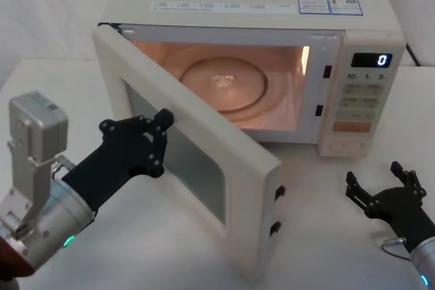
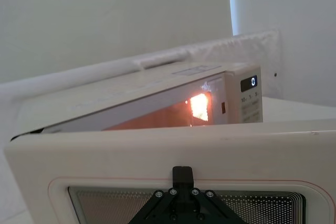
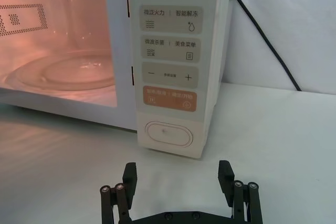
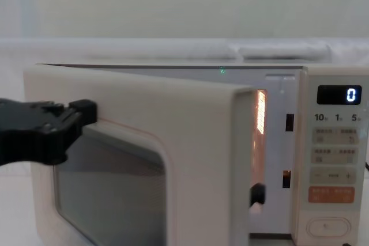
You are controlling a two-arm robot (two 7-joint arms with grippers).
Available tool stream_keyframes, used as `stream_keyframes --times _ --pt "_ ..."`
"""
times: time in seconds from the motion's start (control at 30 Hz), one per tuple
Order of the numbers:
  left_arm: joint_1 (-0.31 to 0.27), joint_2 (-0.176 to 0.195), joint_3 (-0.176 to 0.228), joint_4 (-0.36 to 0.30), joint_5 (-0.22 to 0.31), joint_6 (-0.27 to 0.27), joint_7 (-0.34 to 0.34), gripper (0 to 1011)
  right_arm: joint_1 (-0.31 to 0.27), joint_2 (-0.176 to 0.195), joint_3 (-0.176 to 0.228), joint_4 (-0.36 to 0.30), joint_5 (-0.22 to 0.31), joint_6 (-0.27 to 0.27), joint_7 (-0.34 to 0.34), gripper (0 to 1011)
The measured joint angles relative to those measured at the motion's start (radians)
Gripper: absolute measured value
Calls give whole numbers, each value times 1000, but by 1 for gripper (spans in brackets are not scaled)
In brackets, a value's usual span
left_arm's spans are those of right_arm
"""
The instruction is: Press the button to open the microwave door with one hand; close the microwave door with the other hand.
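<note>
The microwave [image 1: 272, 39] sits at the far side of the white tabletop [image 1: 319, 236] with its inside lit orange and the glass turntable [image 1: 224, 86] showing. The microwave door [image 1: 183, 154] stands swung out on its hinge at the 9 o'clock side, its free edge pointing toward 5 o'clock, the two black latch hooks [image 1: 277, 210] on that edge.

The left end effector [image 1: 153, 137] comes in from 8 o'clock and sits against the outer face of the door, near the upper corner of the dark window [image 4: 109, 200]. From the chest camera its tip [image 4: 81, 116] looks to be touching the cream frame just above the window. Its fingers are together.

The right end effector [image 1: 384, 185] hovers low over the tabletop at 4 o'clock, in front of the control panel [image 1: 360, 100] and clear of it, with its fingers [image 3: 129, 174] spread wide apart and holding nothing. The button [image 3: 168, 134] sits at the bottom of the panel, below the orange key [image 3: 169, 98], directly ahead of that end effector. The display [image 1: 372, 60] reads 0.
</note>
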Motion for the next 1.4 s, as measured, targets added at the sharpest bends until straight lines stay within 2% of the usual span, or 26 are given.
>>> stream_keyframes --times 0.53,0.7,1.07,1.4 --pt "-114 -54 82 58 47 31 17 0 0 0 0 0 0 0 0 1002" --pt "-159 -83 106 94 58 41 26 0 0 0 0 0 0 0 0 1002" --pt "-239 -139 136 166 76 60 48 0 0 0 0 0 0 0 0 1002" --pt "-295 -173 159 223 95 68 53 0 0 0 0 0 0 0 0 1002"
